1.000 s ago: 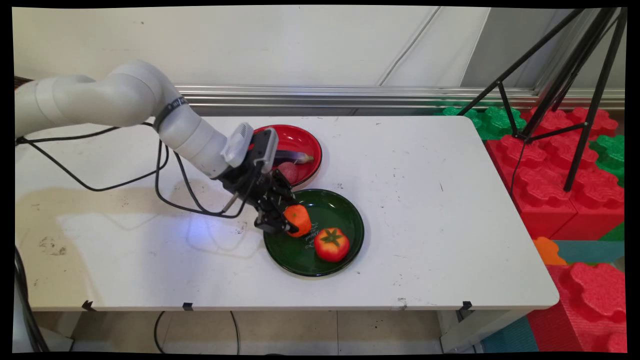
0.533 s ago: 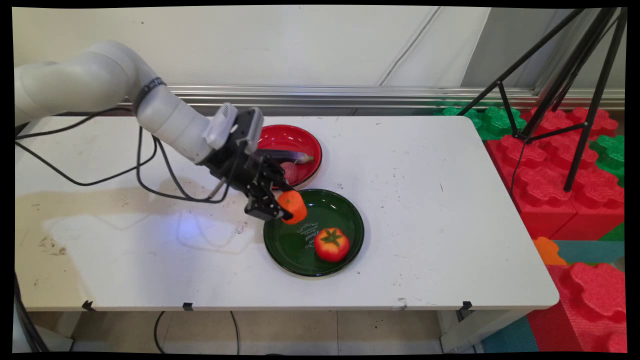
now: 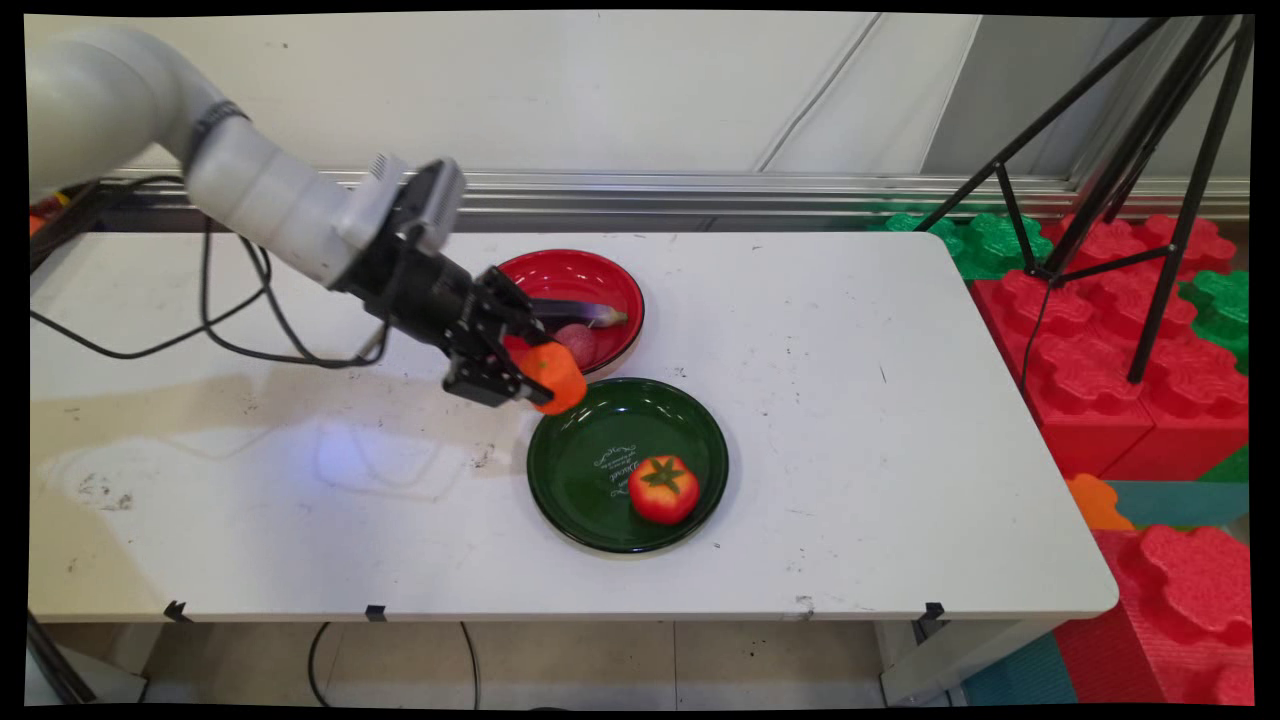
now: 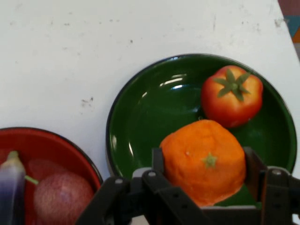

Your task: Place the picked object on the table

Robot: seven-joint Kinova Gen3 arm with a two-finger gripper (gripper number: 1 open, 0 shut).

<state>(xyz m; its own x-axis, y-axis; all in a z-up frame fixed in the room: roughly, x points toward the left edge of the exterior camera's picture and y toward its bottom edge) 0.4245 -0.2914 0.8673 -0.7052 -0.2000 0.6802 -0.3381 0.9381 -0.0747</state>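
Claw [image 3: 528, 374]: black, two-fingered, clamped on orange fruit [image 3: 553, 377]; one finger on each side of fruit in hand view. Raised above surface [image 3: 850, 420], over far-left rim of green plate [image 3: 600, 500], just in front of red bowl [image 3: 570, 280].
Green plate: one red tomato [image 3: 663, 488] with green stalk, right of centre.
Red bowl: purple eggplant [image 3: 580, 315] and a reddish round item [image 3: 577, 343], kind not clear.
Surface: white, scuffed and stained, black cables [image 3: 240, 320] hanging over left part.
Room: pale wall behind; black tripod [image 3: 1150, 150] and red and green foam blocks [image 3: 1100, 340] at right.
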